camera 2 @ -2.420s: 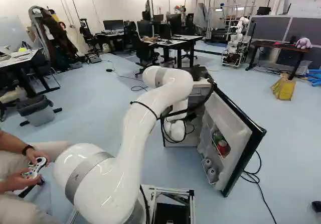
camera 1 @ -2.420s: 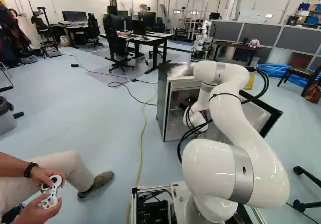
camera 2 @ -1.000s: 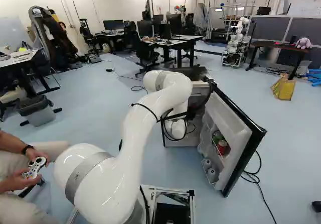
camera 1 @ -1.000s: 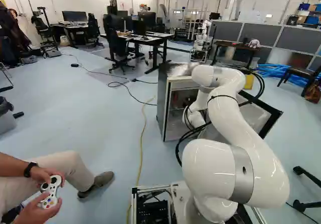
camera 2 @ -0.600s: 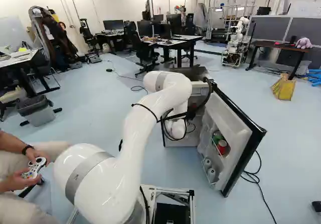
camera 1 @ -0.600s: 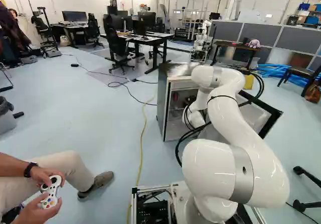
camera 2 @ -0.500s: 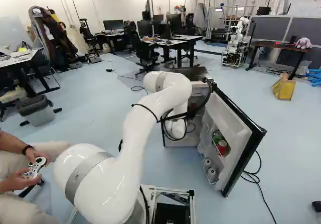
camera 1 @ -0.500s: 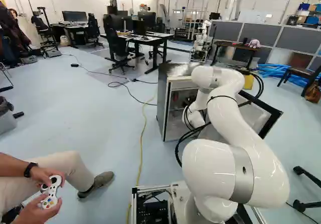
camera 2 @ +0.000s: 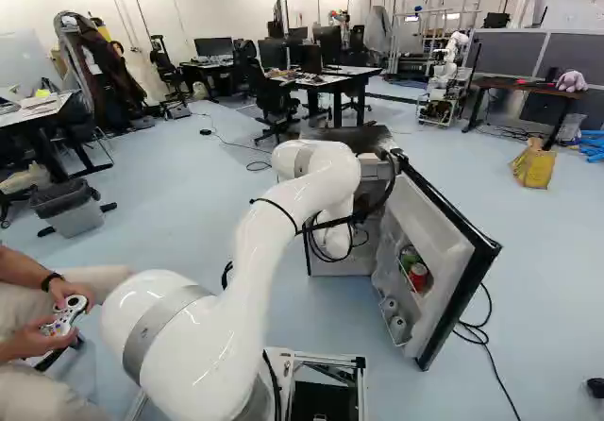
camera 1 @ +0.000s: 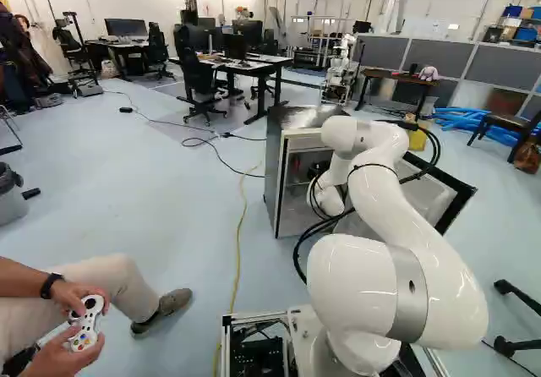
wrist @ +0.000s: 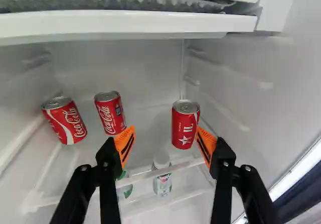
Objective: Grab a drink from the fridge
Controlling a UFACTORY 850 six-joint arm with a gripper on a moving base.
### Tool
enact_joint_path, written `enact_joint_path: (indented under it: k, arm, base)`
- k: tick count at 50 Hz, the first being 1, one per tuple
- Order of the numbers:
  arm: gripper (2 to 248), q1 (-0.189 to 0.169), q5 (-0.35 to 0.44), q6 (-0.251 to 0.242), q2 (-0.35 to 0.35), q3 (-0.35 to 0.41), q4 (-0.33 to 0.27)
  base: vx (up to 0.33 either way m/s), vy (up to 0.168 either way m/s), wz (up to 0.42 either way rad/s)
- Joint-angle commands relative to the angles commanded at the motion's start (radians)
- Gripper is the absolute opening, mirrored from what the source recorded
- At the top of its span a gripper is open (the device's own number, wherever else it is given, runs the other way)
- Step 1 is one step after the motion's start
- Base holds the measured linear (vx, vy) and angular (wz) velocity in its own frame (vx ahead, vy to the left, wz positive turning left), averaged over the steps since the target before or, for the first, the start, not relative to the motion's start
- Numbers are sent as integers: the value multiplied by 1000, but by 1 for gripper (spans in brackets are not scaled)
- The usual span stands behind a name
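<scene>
The fridge [camera 1: 275,183] stands with its door [camera 2: 436,251] swung wide. Inside, the wrist view shows three upright red cans: one [wrist: 185,124] ahead of my gripper [wrist: 164,133], overlapped at its lower edge by one fingertip, a second [wrist: 110,113] ahead of the other finger, and a third [wrist: 65,120] farther out beside it. The orange-padded fingers stand open with nothing gripped; whether the fingertip touches the nearest can I cannot tell. Bottles [wrist: 162,179] lie lower, seen between the fingers. In the base views my arm reaches into the fridge and the gripper cannot be made out.
A white shelf edge [wrist: 125,23] runs above the cans, and the fridge's side wall [wrist: 261,98] rises beside the gripper. The door shelves hold a red can [camera 2: 418,272] and other items. Another robot [camera 2: 444,81] stands behind. A seated person's shoe [camera 1: 162,311] is left of the base.
My arm has shifted slightly, its upper bend sinking a little lower in both base views. The base, the fridge and its door have stayed put.
</scene>
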Motion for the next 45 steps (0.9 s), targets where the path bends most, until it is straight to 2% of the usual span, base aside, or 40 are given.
enact_joint_path:
  k: [16, 45]
  arm:
    - [178, -11, -29, 0, -47, -85, 20]
    - [178, -8, -77, 0, -156, -279, 52]
  base:
    - [0, 0, 0]
    - [0, 0, 0]
